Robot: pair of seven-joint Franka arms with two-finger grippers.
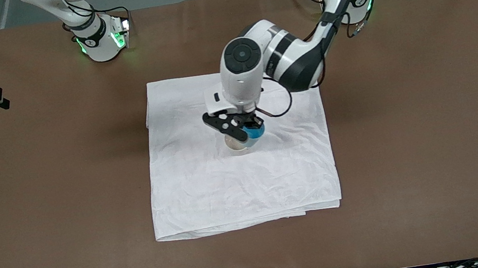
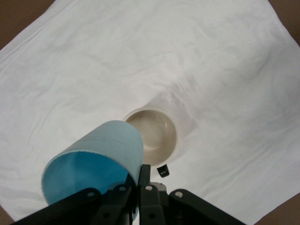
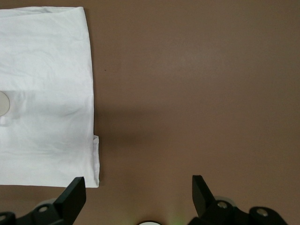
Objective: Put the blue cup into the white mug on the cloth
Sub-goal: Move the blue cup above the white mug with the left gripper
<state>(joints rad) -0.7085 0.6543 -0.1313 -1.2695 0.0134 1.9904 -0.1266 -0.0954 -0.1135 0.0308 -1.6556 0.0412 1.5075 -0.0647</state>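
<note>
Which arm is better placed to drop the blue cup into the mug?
Left. Its pincer holds the blue cup over the white mug on the cloth. The right pincer waits open over bare table.

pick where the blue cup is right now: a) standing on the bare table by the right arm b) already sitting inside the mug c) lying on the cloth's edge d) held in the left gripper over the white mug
d: the left gripper is shut on the blue cup, which hangs tilted over the open, empty white mug standing on the cloth; the right gripper waits open over bare table.
</note>
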